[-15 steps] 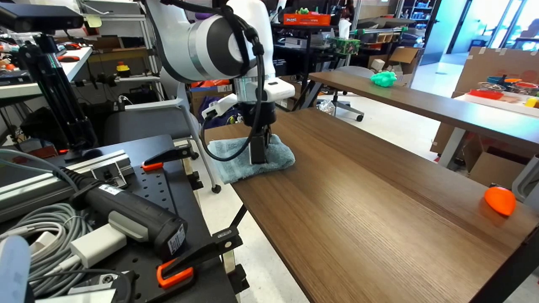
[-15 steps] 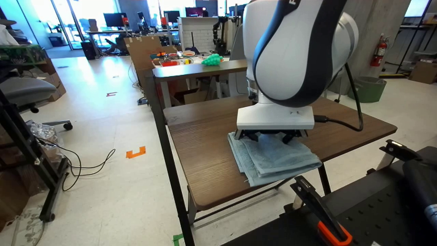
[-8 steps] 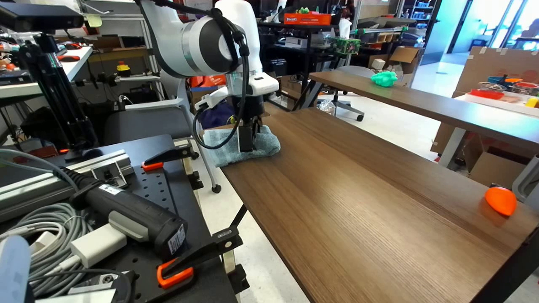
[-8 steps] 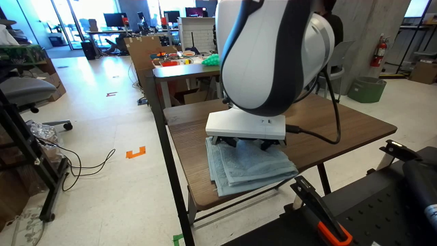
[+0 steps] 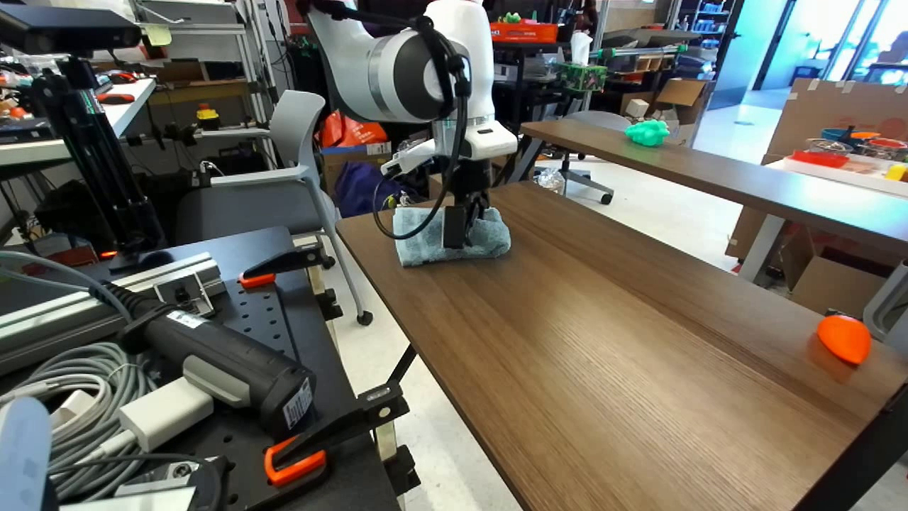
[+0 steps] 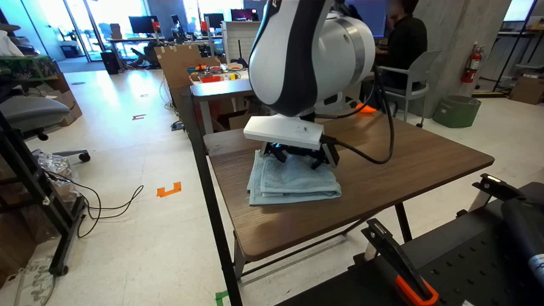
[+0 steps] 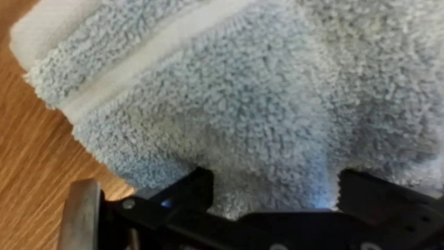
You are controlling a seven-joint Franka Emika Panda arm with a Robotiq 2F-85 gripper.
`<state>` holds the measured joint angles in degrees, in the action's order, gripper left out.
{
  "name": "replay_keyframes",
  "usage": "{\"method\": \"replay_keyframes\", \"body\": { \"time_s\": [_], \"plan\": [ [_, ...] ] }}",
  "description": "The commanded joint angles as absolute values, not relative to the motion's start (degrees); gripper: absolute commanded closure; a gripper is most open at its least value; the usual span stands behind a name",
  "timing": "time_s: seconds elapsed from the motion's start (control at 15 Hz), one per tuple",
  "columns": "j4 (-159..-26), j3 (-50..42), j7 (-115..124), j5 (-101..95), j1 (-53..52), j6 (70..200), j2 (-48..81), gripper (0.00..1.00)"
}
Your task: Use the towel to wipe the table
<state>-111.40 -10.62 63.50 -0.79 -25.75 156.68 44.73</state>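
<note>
At the far left in an exterior view, one black camera (image 5: 67,30) tops a dark stand (image 5: 93,138). The black perforated surface (image 5: 273,316) below carries one aluminium rail (image 5: 64,319), one coil of grey cable (image 5: 135,376), one white adapter box (image 5: 167,411), one black corded tool (image 5: 220,355) and, along its right edge, two black-and-orange clamps (image 5: 344,428). One grey chair (image 5: 248,202) stands just past them, near the left end of the dark brown surface (image 5: 624,341). On that end lies the single folded light blue-grey terry towel (image 6: 297,180), seen in both exterior views with the one hand (image 7: 275,180) directly over it; a loop of black cable (image 5: 462,86) hangs in front and hides part of the cloth. In the wrist view the hand's two fingers (image 7: 192,185) stand well apart, sunk into the terry, which bulges between them; the picture is blurred there, so I can't say whether they pinch it. Farther right, one green lumpy object (image 5: 647,133) sits on a farther brown surface (image 5: 745,170), with one red tray (image 5: 819,160) beyond. Near the right edge of the dark brown surface lies one orange tapering object (image 5: 843,339), sharing the wood with the towel but well apart from it. In the background of an exterior view, left to right, are one seated person (image 6: 406,49), one green bin (image 6: 457,112) and one fire extinguisher (image 6: 471,66).
</note>
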Motion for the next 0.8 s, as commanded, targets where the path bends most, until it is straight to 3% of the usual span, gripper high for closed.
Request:
{"method": "replay_keyframes", "body": {
  "time_s": [0.0,0.73],
  "plan": [
    [-110.98,-10.27,63.92,-1.32,-25.27,156.51,44.87,0.00],
    [-101.32,-3.19,64.14,4.92,-18.74,159.38,52.78,0.00]
  ]
}}
